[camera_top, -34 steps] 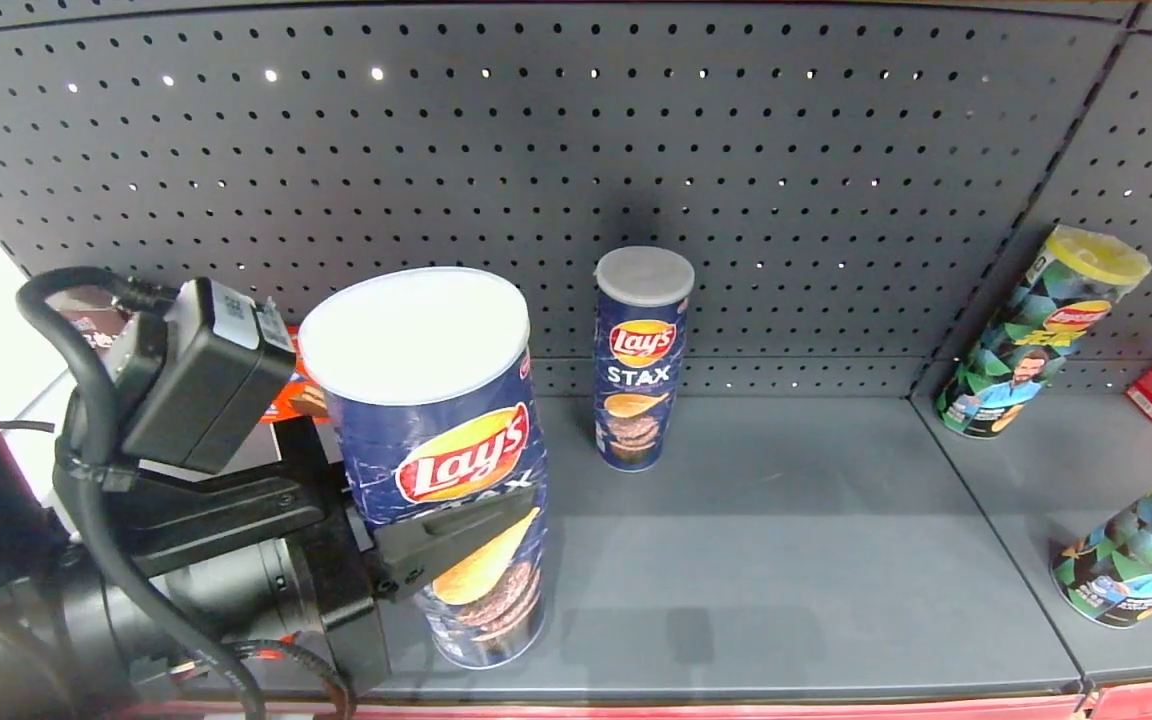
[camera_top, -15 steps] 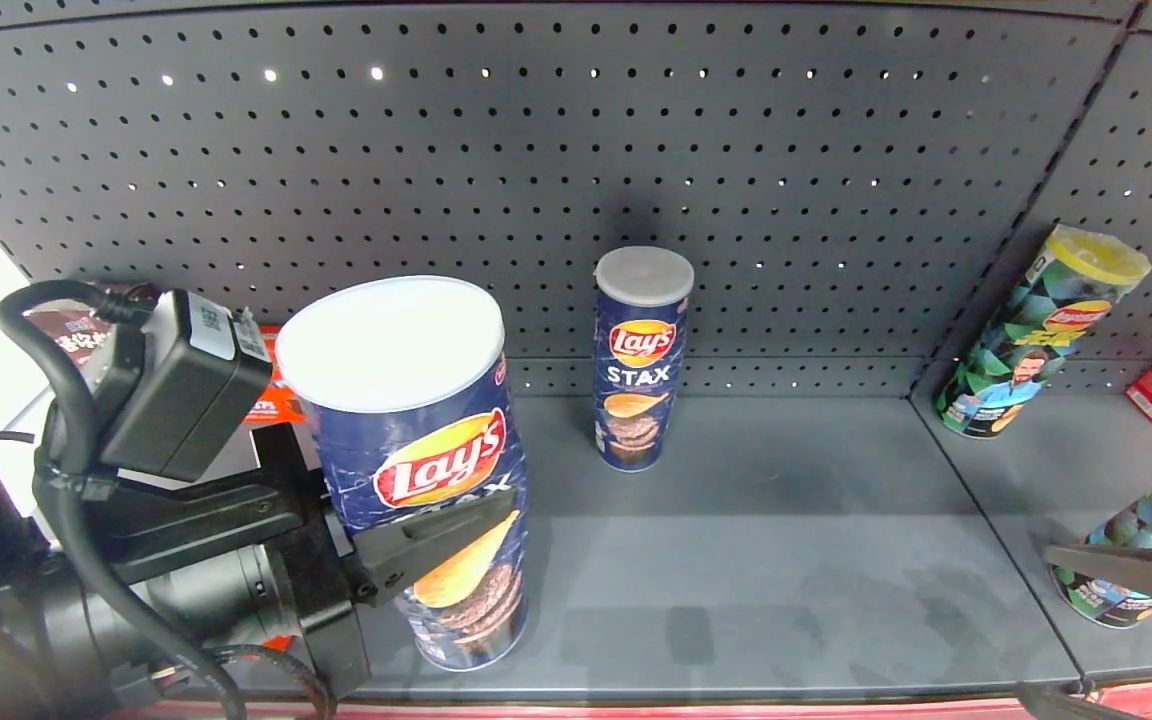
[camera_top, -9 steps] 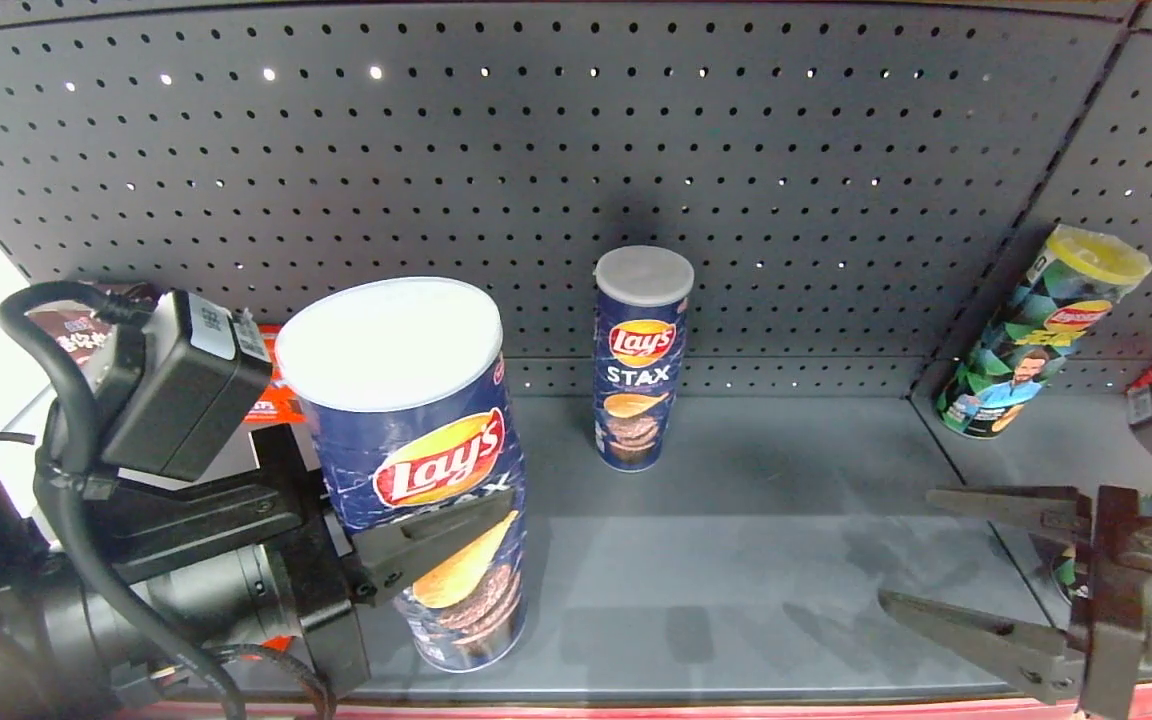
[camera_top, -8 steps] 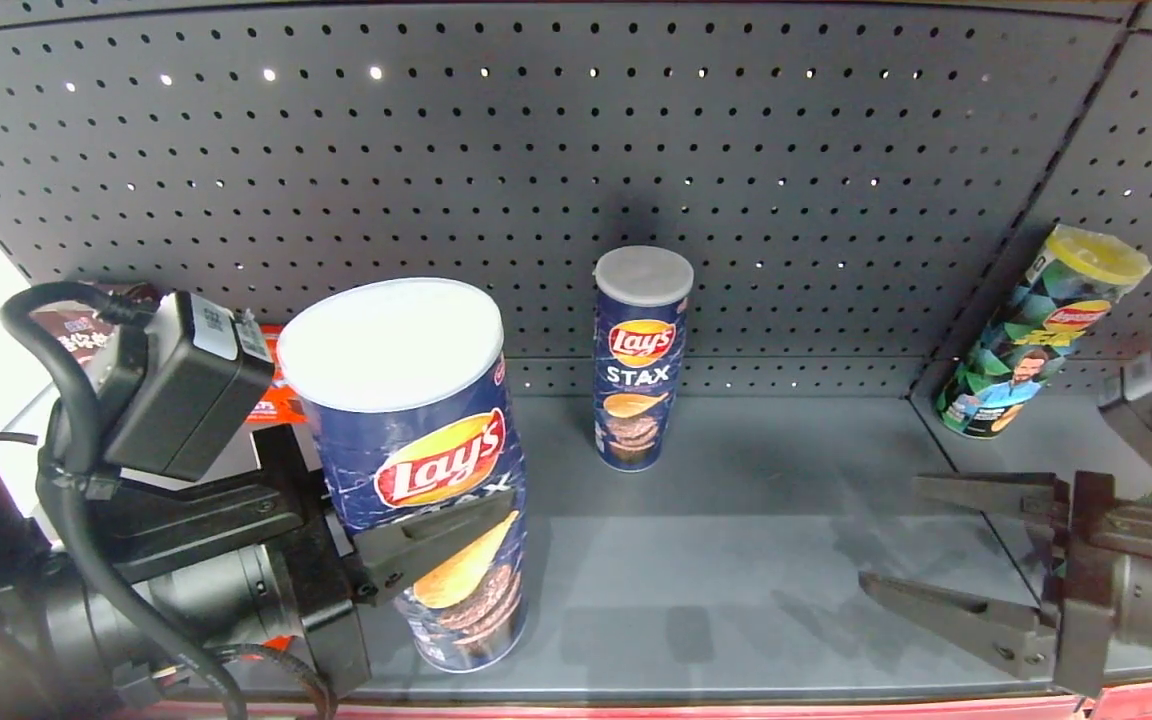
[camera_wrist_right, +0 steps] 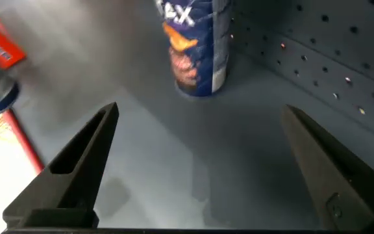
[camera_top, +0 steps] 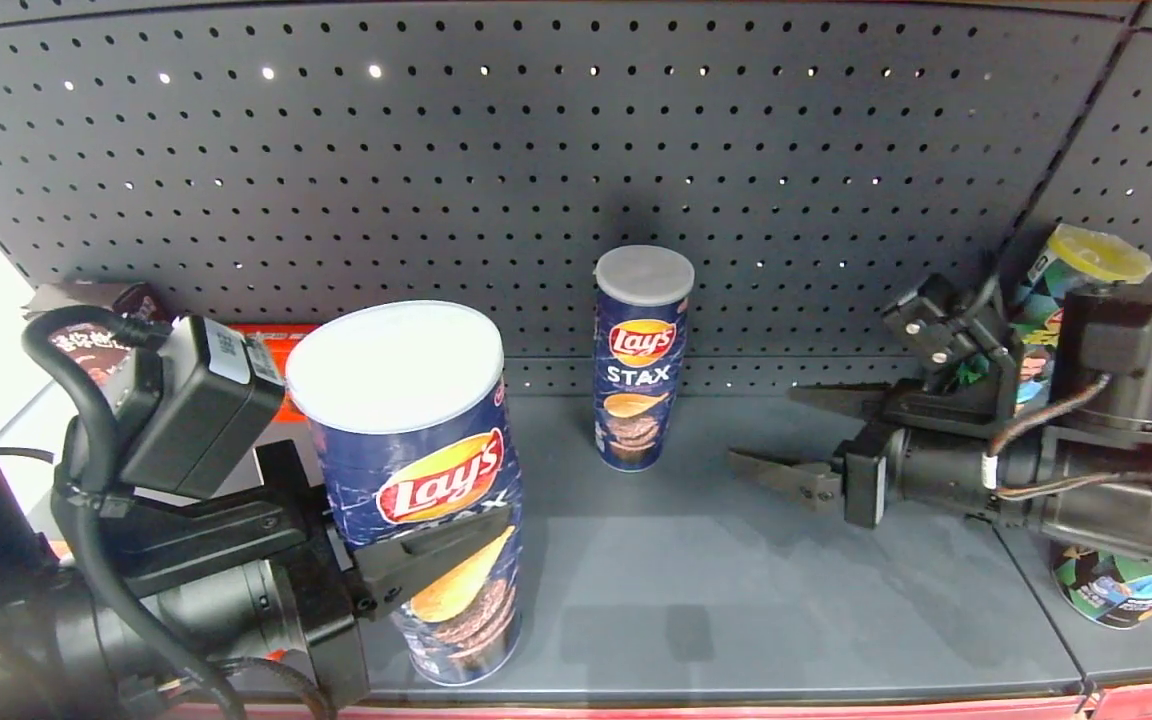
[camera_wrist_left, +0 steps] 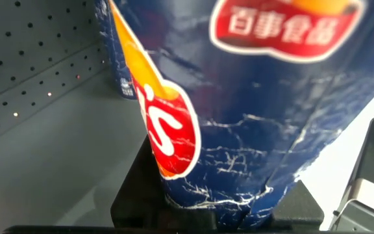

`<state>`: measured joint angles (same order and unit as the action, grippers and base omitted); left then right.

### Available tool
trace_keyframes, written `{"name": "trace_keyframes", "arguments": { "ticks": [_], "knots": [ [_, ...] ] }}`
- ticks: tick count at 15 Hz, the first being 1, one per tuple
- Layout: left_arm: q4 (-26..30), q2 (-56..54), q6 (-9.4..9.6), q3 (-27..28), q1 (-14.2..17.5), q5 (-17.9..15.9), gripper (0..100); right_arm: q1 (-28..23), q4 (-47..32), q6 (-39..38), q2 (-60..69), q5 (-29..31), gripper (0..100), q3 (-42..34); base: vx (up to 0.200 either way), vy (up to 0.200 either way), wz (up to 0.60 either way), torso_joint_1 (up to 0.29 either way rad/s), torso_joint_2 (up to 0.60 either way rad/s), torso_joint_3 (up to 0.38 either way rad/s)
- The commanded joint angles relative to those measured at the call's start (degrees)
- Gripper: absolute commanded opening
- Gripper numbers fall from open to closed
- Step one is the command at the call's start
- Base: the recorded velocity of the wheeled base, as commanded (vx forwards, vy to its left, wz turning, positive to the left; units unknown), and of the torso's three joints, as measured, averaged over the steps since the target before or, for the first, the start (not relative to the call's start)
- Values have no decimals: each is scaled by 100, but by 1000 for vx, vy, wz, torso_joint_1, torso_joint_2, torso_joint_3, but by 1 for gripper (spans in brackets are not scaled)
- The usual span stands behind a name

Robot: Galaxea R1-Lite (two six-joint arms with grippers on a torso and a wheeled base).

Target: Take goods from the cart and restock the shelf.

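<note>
A tall blue chip can (camera_top: 411,480) with a white lid stands upright at the front left of the grey shelf (camera_top: 736,600), and my left gripper (camera_top: 441,505) is shut on its middle. I cannot tell whether its base touches the shelf. In the left wrist view the can (camera_wrist_left: 252,117) sits between the dark fingers (camera_wrist_left: 135,201). A second, smaller-looking blue can (camera_top: 641,360) stands at the back middle against the pegboard. My right gripper (camera_top: 766,427) hangs open over the shelf, a little right of that can and level with its lower half. The right wrist view has that can (camera_wrist_right: 197,45) ahead of the open gripper (camera_wrist_right: 201,109).
Two green patterned cans stand right of the shelf seam, one with a yellow lid (camera_top: 1086,280) at the back and one (camera_top: 1116,590) at the front. An orange box (camera_top: 271,335) and a dark box (camera_top: 96,330) lie behind my left arm. The pegboard wall (camera_top: 536,180) closes the back.
My right gripper came in from the front right, open, and moved left and deeper toward the back can. The left gripper with its can shifted slightly down and forward.
</note>
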<state>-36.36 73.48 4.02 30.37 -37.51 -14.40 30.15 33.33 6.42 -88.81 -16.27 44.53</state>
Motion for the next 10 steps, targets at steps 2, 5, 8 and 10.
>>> {"name": "trace_keyframes", "arguments": {
  "ticks": [2,5,8,10],
  "knots": [
    [-11,-10,2,-13,7,-2,0,0,121,131,-857,-78,100,609,0,0,0,0,0,0],
    [-11,-18,-7,4,68,-2,0,-211,631,342,-1508,-640,100,1049,0,0,0,0,0,0],
    [-11,-10,-7,-4,68,-10,0,-387,833,377,-1886,-1185,100,1435,0,0,0,0,0,0],
    [-2,-10,-7,-13,68,-10,0,-404,1097,377,-2158,-1510,100,1655,0,0,0,0,0,0]
  ]
}}
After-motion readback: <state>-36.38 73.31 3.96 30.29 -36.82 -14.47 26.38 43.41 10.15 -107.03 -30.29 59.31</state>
